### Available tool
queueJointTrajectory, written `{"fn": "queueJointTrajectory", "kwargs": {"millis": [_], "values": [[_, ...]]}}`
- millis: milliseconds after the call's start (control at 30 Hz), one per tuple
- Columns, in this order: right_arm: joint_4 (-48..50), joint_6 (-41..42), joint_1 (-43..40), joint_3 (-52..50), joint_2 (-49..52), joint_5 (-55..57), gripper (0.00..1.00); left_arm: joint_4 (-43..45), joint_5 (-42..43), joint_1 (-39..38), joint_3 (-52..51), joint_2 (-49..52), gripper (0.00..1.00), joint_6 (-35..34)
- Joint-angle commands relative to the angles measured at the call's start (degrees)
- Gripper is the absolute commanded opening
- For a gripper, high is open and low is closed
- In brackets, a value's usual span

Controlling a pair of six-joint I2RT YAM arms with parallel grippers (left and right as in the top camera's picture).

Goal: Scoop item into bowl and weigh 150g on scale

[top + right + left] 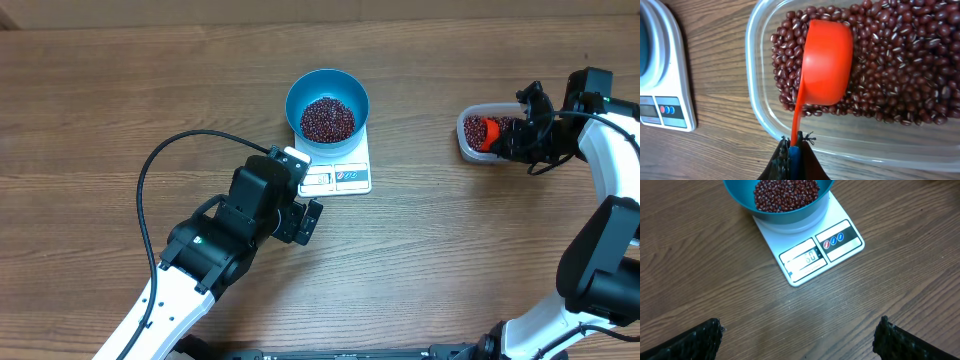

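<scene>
Beans (328,119) part-fill bowl (298,92) on scale (345,176); display illegible, target weight unconfirmed. Right gripper (795,146) clamped on scoop (827,62) handle, cup lying in tub (463,135): more scooping likely needed. Left gripper (800,337) spread wide, empty, near scale.

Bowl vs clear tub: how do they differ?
The bowl is round, opaque blue; the tub is clear, rounded-rectangular. The bowl sits on the scale; the tub sits on the table. The tub holds an orange scoop, gripped by the right claw; the bowl has none. Both hold red beans.
</scene>
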Motion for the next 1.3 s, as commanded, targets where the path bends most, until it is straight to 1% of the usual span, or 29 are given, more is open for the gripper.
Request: {"fn": "queueJointTrajectory", "kwargs": {"millis": [0, 467, 900, 1033, 1267], "values": [[0.4, -0.5, -0.1, -0.1, 0.3, -3.1, 0.04, 0.2, 0.7, 0.2, 0.0, 0.2, 1.00, 1.0], [0.4, -0.5, -0.1, -0.1, 0.5, -3.1, 0.04, 0.2, 0.7, 0.2, 0.0, 0.2, 1.00, 1.0], [0.0, -0.5, -0.3, -0.1, 4.2, -4.2, 0.04, 0.2, 0.7, 0.2, 0.0, 0.2, 1.00, 1.0], [-0.2, -0.5, -1.6, -0.1, 4.2, -4.3, 0.04, 0.2, 0.7, 0.2, 0.0, 0.2, 1.00, 1.0], [-0.1, -0.5, -5.5, -0.1, 4.2, -9.8, 0.04, 0.2, 0.7, 0.2, 0.0, 0.2, 1.00, 1.0]]}}
